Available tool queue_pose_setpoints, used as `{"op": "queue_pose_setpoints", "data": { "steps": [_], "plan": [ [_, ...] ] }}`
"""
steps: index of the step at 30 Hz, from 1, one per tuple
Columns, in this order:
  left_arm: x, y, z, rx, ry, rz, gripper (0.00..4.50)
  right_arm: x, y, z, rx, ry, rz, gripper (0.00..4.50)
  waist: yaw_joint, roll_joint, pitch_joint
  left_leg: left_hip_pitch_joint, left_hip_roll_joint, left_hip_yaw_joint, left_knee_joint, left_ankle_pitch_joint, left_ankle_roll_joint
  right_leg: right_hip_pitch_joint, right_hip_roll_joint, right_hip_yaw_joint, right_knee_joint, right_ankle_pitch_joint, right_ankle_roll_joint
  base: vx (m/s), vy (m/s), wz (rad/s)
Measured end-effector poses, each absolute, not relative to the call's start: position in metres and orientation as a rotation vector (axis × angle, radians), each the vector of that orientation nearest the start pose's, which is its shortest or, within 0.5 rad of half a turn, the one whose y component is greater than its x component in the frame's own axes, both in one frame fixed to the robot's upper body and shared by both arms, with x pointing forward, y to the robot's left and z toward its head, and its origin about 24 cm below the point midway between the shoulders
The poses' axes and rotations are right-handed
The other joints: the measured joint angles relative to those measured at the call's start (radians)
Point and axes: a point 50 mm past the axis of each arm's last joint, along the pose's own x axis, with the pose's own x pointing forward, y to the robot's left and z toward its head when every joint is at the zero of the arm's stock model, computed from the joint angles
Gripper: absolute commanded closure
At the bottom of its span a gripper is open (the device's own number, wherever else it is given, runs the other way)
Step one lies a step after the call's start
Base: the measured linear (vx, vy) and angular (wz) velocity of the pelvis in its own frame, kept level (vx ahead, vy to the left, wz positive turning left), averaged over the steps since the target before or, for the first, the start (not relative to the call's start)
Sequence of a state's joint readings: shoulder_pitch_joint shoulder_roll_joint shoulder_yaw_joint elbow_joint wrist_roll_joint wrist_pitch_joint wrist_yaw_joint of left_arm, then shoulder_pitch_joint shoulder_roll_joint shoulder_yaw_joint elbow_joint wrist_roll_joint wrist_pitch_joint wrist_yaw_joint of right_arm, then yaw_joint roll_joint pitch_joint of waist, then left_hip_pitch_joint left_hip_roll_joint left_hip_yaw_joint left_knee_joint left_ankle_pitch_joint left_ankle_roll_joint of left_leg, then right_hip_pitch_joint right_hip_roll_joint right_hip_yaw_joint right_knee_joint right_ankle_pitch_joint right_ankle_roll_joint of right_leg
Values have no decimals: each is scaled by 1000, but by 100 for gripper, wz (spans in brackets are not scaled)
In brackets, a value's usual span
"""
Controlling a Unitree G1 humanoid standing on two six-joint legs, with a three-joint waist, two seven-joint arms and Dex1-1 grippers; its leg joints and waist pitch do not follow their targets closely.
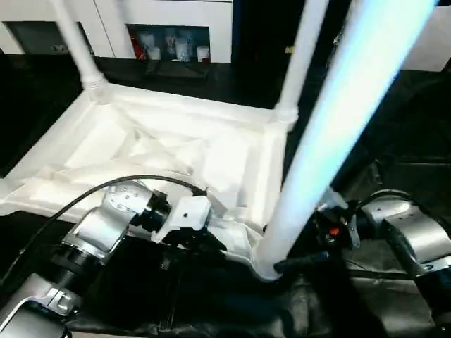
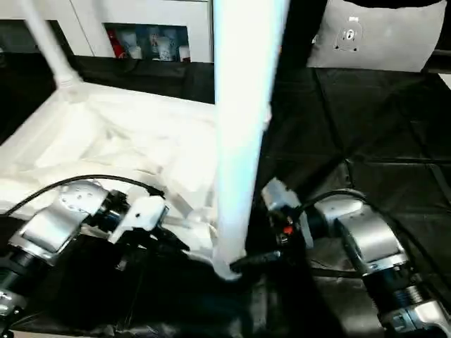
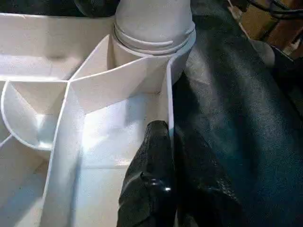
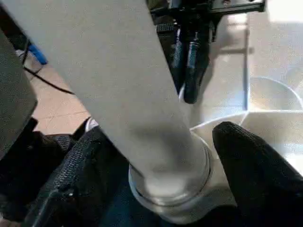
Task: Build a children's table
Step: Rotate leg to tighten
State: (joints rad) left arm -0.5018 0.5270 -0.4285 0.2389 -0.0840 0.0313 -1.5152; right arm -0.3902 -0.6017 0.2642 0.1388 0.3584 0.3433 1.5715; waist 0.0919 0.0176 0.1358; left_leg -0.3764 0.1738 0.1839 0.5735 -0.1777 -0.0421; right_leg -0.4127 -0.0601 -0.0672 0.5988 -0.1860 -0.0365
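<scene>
The white table top (image 1: 141, 151) lies upside down on a black cloth, ribbed underside up. Two white legs stand in its far corner sockets, one on the left (image 1: 74, 42) and one on the right (image 1: 299, 56). A third leg (image 1: 338, 120) rises from the near right corner socket (image 3: 156, 28), close to the camera. My left gripper (image 3: 173, 137) is shut on the top's near rim beside that socket, one finger inside the wall and one outside. My right gripper (image 4: 170, 161) is open around the base of the near leg, a black finger (image 4: 255, 175) on each side.
A white cabinet with glass doors (image 1: 169, 35) stands at the back, with small items inside. A white pillow-like pad (image 2: 380, 35) lies at the back right. Black cloth (image 2: 352, 127) covers the floor. A black cable (image 1: 70, 204) loops over my left forearm.
</scene>
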Motion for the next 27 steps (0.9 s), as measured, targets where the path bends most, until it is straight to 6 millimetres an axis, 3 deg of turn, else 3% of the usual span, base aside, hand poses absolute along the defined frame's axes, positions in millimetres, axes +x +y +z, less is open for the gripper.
{"op": "queue_pose_setpoints", "data": {
  "steps": [2,12,22,27],
  "plan": [
    [273,126,77,580,358,-1806,450,259,-161,86,-111,434,1744,129,-1,0,0,0,0,0,1,0,0,0,0,0,1,0,0,0,0,0],
    [273,126,77,588,353,-1812,450,259,-159,88,-122,443,1775,225,-2,0,0,1,0,0,2,0,0,0,0,0,3,0,0,0,0,0],
    [274,128,77,565,364,-1802,450,259,-159,87,-103,434,1759,234,-2,0,0,2,1,0,3,0,0,0,0,0,5,0,0,0,0,0],
    [280,133,79,509,385,-1698,450,259,-158,82,-11,381,1612,236,-8,0,0,4,1,0,5,-1,-4,0,0,1,10,0,0,0,0,0]
  ]
}}
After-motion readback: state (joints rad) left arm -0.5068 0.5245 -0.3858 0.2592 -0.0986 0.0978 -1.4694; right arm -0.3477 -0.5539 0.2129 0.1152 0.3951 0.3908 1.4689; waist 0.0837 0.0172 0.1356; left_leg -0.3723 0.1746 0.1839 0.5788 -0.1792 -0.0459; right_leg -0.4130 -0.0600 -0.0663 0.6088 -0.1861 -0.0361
